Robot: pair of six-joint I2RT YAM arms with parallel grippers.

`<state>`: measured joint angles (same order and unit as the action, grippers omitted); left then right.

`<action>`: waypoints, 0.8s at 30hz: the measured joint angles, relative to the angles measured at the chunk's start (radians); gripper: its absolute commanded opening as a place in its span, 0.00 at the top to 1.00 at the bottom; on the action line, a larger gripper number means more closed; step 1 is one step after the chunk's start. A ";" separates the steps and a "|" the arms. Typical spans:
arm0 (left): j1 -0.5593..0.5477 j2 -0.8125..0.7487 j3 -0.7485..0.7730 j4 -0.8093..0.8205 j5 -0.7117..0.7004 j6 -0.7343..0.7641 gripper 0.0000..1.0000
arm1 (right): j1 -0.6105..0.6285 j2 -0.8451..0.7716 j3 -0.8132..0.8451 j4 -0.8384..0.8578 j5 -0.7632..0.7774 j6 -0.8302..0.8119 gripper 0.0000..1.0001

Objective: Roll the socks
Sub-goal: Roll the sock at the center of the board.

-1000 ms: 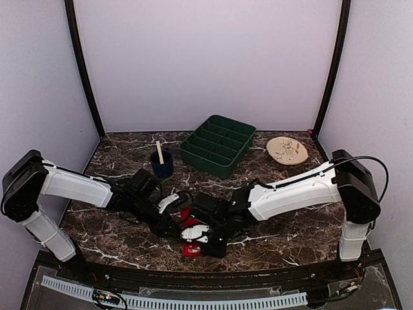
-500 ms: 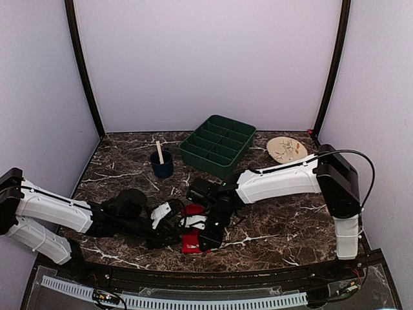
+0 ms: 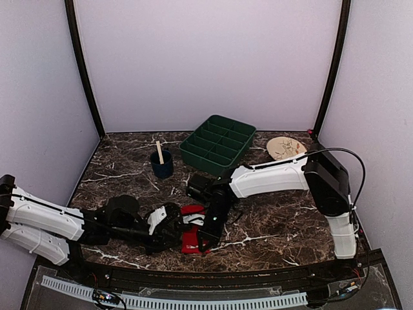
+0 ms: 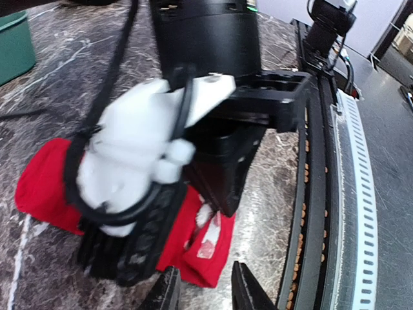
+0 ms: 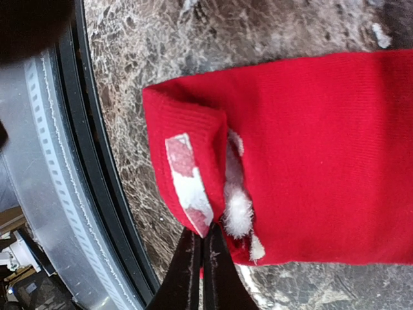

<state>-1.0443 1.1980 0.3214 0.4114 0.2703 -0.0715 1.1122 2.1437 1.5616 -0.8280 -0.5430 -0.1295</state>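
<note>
Your red sock [image 5: 322,148] lies on the marble desk [image 3: 277,226] close to its near edge, with the white-patched end toward that edge. The right fingers [image 5: 187,271] are pressed fully together, tips touching that patched end; whether they catch any fabric cannot be told. The left fingers [image 4: 166,294] stand slightly apart, holding nothing, just beside the sock's corner. A green compartment tray [image 3: 218,145] sits well behind.

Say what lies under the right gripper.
A red sock lies under the right gripper, on the marble table. Its shut jaws sit at the white-patched end. Anything beneath the sock is covered.
</note>
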 measured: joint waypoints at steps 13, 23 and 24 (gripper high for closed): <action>-0.111 0.153 0.109 -0.063 -0.039 0.135 0.58 | -0.007 0.023 0.043 -0.039 -0.053 0.000 1.00; -0.117 0.227 0.179 -0.121 -0.080 0.218 0.57 | -0.008 0.034 0.051 -0.061 -0.082 -0.005 1.00; -0.117 0.233 0.183 -0.126 -0.080 0.224 0.57 | -0.008 0.037 0.052 -0.063 -0.085 -0.006 1.00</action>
<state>-1.1614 1.4311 0.5049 0.2855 0.1905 0.1520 1.1046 2.1803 1.6138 -0.8906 -0.6281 -0.1352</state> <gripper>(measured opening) 0.429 0.006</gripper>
